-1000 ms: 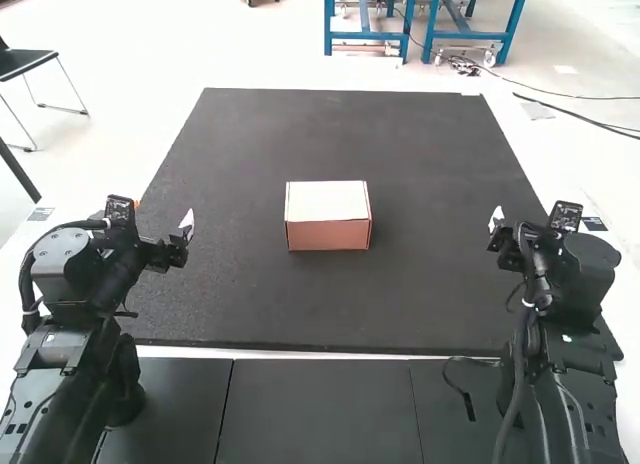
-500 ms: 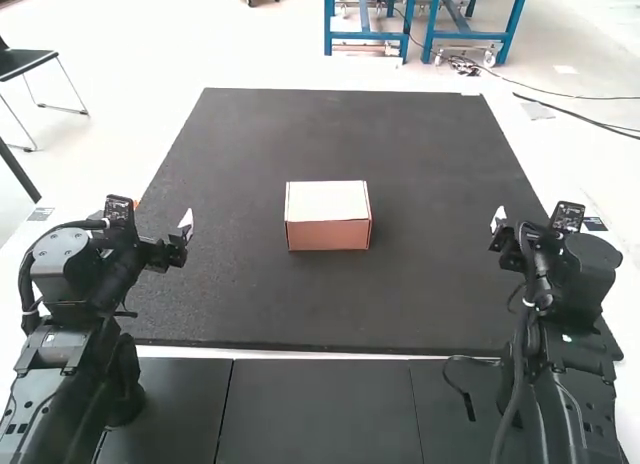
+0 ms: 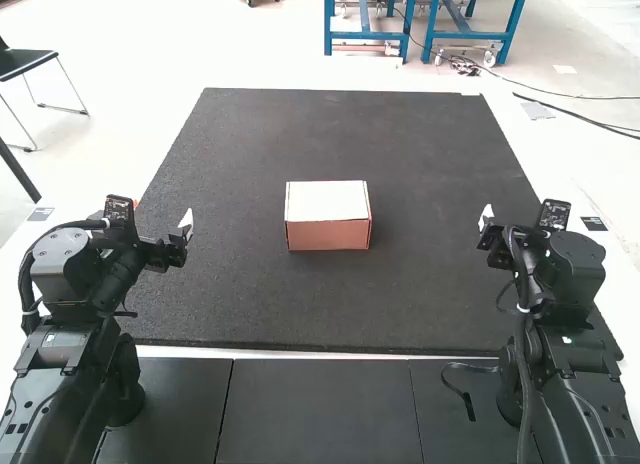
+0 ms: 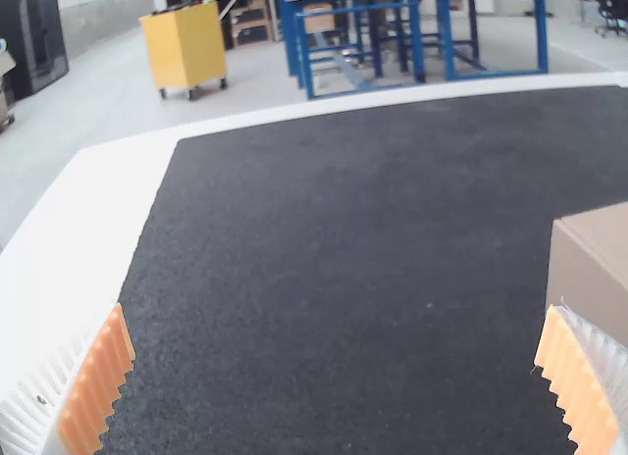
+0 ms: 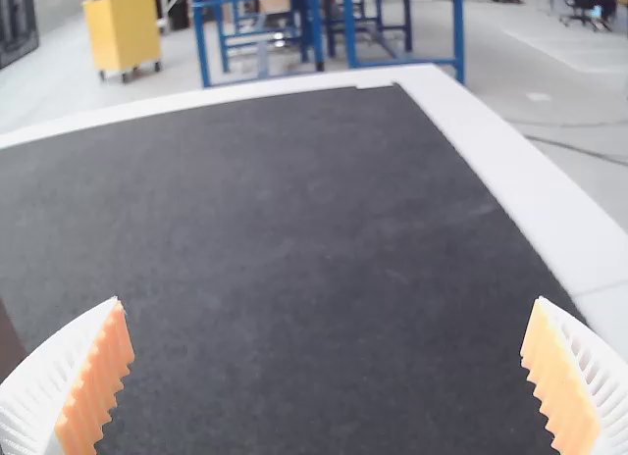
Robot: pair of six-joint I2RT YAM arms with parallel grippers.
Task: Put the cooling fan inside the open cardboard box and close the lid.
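A small cardboard box [image 3: 328, 215] stands in the middle of the black mat [image 3: 340, 134], its pale top lying flat and shut. My left gripper [image 3: 185, 225] hovers over the mat's left edge, open and holding nothing, well to the left of the box. In the left wrist view the box [image 4: 592, 267] shows beside one of the orange pads [image 4: 574, 384], with the left gripper [image 4: 334, 396] spread wide. My right gripper [image 3: 487, 222] is over the mat's right side, open and apart from the box. The right gripper [image 5: 324, 377] has bare mat between its fingers.
The white table border [image 3: 170, 356] runs around the mat. Black arm bases [image 3: 300, 409] sit along the near edge. Mat surface lies bare on all sides of the box.
The right arm has shifted slightly to the left, toward the mat's middle. The left arm and the box have not moved.
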